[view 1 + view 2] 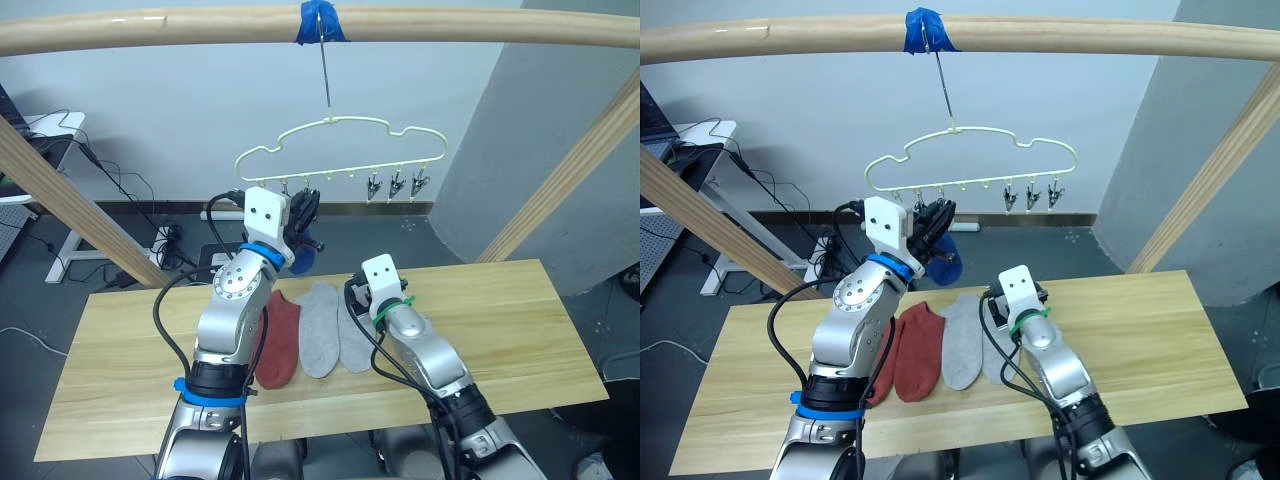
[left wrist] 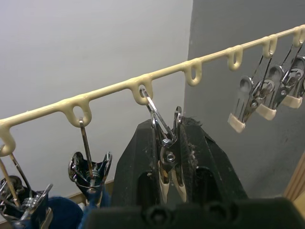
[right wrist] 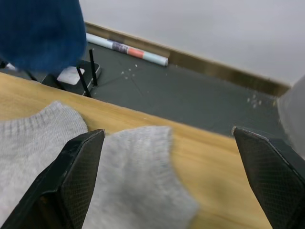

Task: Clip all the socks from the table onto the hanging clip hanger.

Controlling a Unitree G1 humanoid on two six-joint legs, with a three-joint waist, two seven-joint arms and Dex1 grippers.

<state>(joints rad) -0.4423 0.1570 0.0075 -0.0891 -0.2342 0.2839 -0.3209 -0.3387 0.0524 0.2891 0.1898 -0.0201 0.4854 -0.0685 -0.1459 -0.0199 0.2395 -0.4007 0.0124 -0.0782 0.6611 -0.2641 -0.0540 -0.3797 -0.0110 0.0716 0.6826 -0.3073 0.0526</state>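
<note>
The pale yellow clip hanger (image 1: 340, 125) hangs by its hook from a wooden pole. My left gripper (image 2: 167, 164) is raised to its row of clips and is shut on one metal clip (image 2: 167, 138). Just beside it, a blue sock (image 1: 305, 256) dangles from neighbouring clips. On the table (image 1: 500, 320) lie two rust-red socks (image 1: 920, 350) and two light grey socks (image 1: 320, 328), side by side. My right gripper (image 3: 174, 183) hovers open, low over the far ends of the grey socks (image 3: 138, 181), holding nothing.
The pole (image 1: 200, 28) carries blue tape (image 1: 320, 20) where the hook hangs. Slanted wooden posts (image 1: 60, 190) (image 1: 570, 170) flank the table. Three free clips (image 1: 397, 185) hang at the hanger's right end. Cables and a desk leg lie on the floor behind.
</note>
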